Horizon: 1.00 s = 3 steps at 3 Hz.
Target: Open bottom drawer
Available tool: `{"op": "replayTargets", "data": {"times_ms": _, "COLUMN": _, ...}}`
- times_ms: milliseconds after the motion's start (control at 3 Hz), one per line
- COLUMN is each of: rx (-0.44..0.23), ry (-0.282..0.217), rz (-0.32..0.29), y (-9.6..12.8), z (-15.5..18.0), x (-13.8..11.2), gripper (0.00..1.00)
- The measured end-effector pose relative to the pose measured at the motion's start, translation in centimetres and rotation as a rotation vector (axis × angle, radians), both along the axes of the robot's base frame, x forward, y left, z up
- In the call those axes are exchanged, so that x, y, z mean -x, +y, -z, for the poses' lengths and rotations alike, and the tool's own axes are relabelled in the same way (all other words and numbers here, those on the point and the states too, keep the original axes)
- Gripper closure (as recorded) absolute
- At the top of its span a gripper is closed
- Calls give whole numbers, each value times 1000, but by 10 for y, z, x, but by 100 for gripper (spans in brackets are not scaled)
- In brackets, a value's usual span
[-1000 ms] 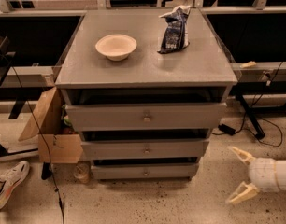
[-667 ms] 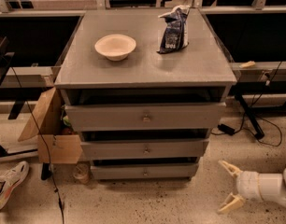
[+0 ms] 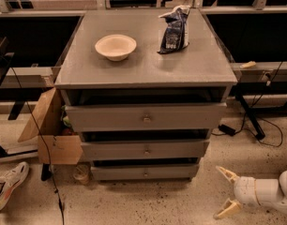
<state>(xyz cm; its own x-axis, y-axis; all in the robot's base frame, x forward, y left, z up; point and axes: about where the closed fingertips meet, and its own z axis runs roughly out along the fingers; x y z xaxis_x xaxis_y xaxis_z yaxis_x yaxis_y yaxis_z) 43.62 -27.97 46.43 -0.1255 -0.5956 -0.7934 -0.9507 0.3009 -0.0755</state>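
Note:
The bottom drawer [image 3: 145, 172] is the narrowest grey front, lowest in the grey cabinet [image 3: 143, 69], with a small round knob [image 3: 145, 174] at its centre. It sits pushed in under the mid-sized drawer [image 3: 146, 150] and the large top drawer [image 3: 146, 117]. My gripper [image 3: 224, 192] is low at the bottom right, just above the floor, to the right of the bottom drawer and apart from it. Its two cream fingers are spread open and hold nothing.
A cream bowl [image 3: 116, 46] and a dark snack bag [image 3: 174, 29] stand on the cabinet top. An open cardboard box [image 3: 52, 132] sits left of the cabinet, a shoe [image 3: 10, 184] at the far left on the floor. Cables [image 3: 256, 125] run along the floor at right.
My gripper has moved left and slightly down, closer to the cabinet's lower right corner. The drawers have not moved.

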Motion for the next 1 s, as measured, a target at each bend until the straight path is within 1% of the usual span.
{"op": "replayTargets", "data": {"times_ms": 333, "rx": -2, "ry": -57, "rz": 25, "y": 10, "z": 3, "x": -1, "gripper": 0}}
{"op": "replayTargets", "data": {"times_ms": 667, "rx": 3, "ry": -126, "rz": 31, "y": 57, "z": 26, "x": -1, "gripper": 0}}
{"op": "replayTargets", "data": {"times_ms": 1000, "rx": 45, "ry": -122, "rz": 18, "y": 101, "z": 67, "x": -6, "gripper": 0}}
